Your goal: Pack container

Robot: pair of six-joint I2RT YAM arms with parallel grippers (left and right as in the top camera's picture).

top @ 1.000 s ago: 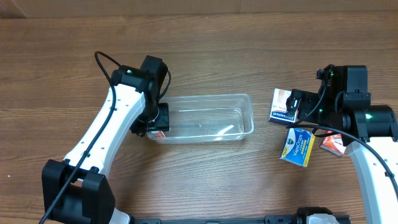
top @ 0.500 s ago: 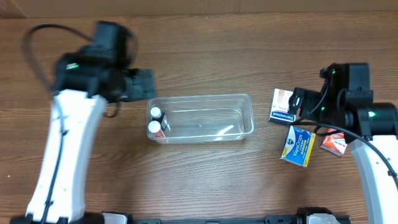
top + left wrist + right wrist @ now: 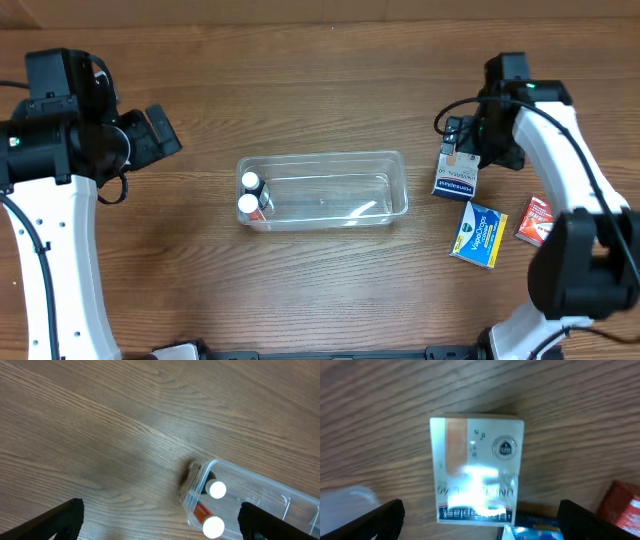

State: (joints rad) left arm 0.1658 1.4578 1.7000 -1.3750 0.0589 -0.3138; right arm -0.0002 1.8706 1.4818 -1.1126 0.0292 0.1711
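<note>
We find the container (image 3: pixel 322 190) lying flat near the middle of the table (image 3: pixel 320 60), its long side running left to right. It is clear plastic with an open top.

Contents: two small bottles (image 3: pixel 248 192) with white caps stand side by side at the container's left end, just inside the short wall. In the left wrist view a red label (image 3: pixel 201 510) shows between them through the plastic. The remainder of the container's floor is bare.

The left gripper (image 3: pixel 160 132) hangs well to the left of the container and somewhat behind it. Its jaws stand wide apart with nothing held between them.

The right gripper (image 3: pixel 462 142) is just off the container's right end, above a white and blue box (image 3: pixel 456 172) that lies flat on the table beside that end. Its jaws are apart, one on each side of the box. We cannot tell whether they touch it, and glare blurs the print on the box in the right wrist view.

Further right of the container, and nearer the front edge, lies a blue and yellow box (image 3: pixel 477 236). A red box (image 3: pixel 535 221) lies beyond it. Both are outside the container.
</note>
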